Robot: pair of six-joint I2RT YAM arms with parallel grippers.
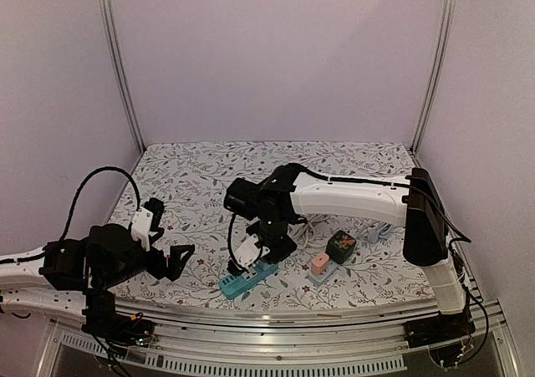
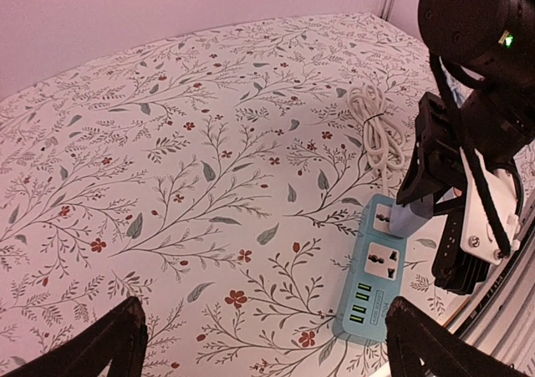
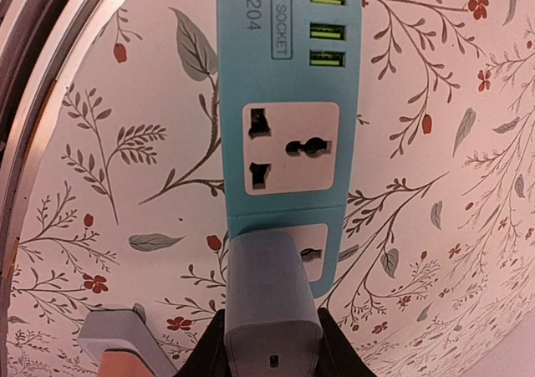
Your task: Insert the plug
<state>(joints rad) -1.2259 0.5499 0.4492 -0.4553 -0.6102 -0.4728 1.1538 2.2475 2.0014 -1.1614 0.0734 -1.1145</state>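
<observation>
Pinching the grey plug (image 3: pixel 272 302) in the right gripper (image 3: pixel 272 348), jaws narrow, over the power strip's (image 3: pixel 284 101) two o'clock socket; pressing home apparently remaining. Holding the left gripper (image 2: pixel 266 343) spread wide, empty, at the strip's nine o'clock.

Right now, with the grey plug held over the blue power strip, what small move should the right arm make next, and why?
Probably ease the plug straight down. The right gripper is shut on it, and it sits over the end socket of the power strip, partly covering it; whether the pins have entered is hidden.
</observation>
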